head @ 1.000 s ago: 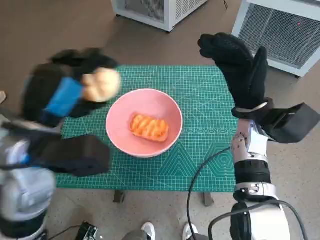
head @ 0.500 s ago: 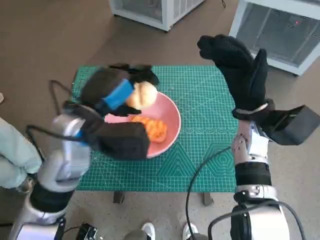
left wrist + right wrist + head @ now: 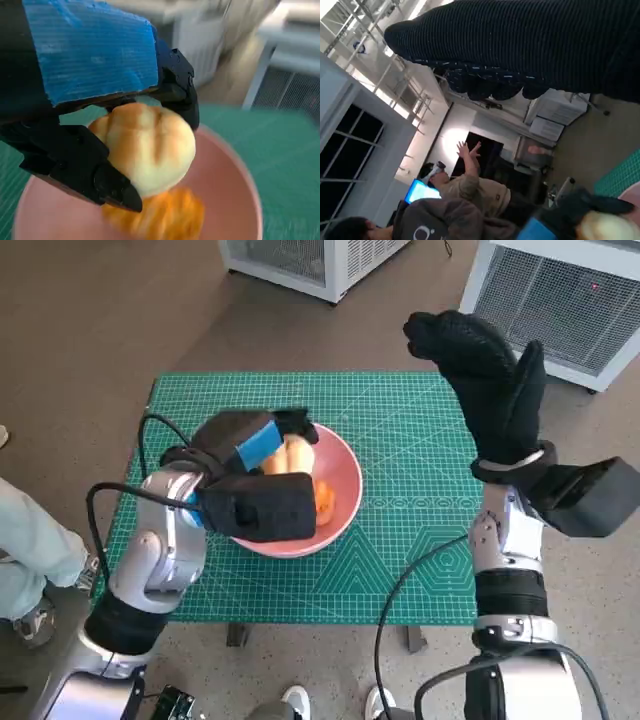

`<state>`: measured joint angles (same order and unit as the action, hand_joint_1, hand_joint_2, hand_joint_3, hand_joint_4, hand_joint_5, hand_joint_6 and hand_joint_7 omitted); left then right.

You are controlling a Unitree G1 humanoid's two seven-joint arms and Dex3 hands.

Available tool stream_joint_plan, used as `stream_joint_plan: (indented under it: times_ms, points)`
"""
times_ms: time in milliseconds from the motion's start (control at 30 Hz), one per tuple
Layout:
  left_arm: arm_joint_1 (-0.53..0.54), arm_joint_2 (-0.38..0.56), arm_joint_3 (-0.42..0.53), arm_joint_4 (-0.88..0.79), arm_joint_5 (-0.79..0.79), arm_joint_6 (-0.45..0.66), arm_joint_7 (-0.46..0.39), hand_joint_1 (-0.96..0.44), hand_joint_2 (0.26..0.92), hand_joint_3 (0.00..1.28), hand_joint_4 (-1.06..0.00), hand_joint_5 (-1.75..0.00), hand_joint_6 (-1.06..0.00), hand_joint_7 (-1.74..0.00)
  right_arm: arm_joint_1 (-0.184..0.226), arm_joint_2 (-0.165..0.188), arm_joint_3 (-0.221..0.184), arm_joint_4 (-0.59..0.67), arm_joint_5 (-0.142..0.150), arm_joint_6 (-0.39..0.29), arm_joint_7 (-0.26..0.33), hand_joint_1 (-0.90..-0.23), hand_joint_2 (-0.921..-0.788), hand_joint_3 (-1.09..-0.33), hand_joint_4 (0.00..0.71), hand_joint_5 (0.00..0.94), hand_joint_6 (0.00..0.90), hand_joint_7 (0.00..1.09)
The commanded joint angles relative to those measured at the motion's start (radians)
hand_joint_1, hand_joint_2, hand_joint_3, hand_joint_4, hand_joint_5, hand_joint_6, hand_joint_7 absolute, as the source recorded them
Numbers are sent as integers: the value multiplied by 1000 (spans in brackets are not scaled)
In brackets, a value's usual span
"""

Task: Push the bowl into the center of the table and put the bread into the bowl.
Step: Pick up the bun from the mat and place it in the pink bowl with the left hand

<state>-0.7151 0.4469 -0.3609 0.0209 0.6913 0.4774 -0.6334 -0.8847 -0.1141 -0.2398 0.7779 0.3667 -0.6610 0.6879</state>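
The pink bowl stands near the middle of the green mat, and an orange pastry lies inside it. My left hand hovers over the bowl and grips a pale round bread roll. In the left wrist view the roll sits between the black fingers just above the orange pastry and the bowl's rim. My right hand is raised over the mat's far right corner, fingers spread, holding nothing.
The green cutting mat covers the small table. White cabinets with grilles stand beyond it on the brown floor. A person's leg shows at the left. In the right wrist view people are seen in the room.
My left hand has carried the roll from the mat's left side to above the bowl and lowered it. The right hand has stayed raised.
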Motion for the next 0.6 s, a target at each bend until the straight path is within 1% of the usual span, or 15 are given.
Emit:
stream_joint_plan:
  times_ms: [33, 167, 367, 500, 600]
  points:
    - [-35, -3, -19, -4, 4, 41, -52, -346, 850, 28, -17, -16, -110, -171, 21, -7, 8, 2, -12, 10, -12, -692, -921, -817, 150, 38, -1, 459]
    - [-22, 0, -12, -5, -13, 18, -40, -420, 854, 23, -3, -3, -73, -130, 19, -4, 14, 0, -14, 5, -16, -695, -921, -820, 148, 38, -1, 458]
    - [3, 7, 17, -25, -46, -15, -11, -468, 865, 20, 1, 1, -59, -106, 14, -2, 17, 6, -22, -3, -19, -688, -921, -825, 145, 39, -1, 454]
    - [16, 19, 53, -39, -86, -43, 3, -490, 876, 20, 1, 1, -58, -98, 11, -1, 20, 6, -26, -3, -21, -678, -921, -831, 144, 41, -1, 453]
    - [26, 31, 93, -56, -131, -58, -2, -503, 885, 22, 1, 1, -59, -94, 15, 0, 23, -7, -26, 1, -23, -673, -921, -835, 143, 42, -1, 453]
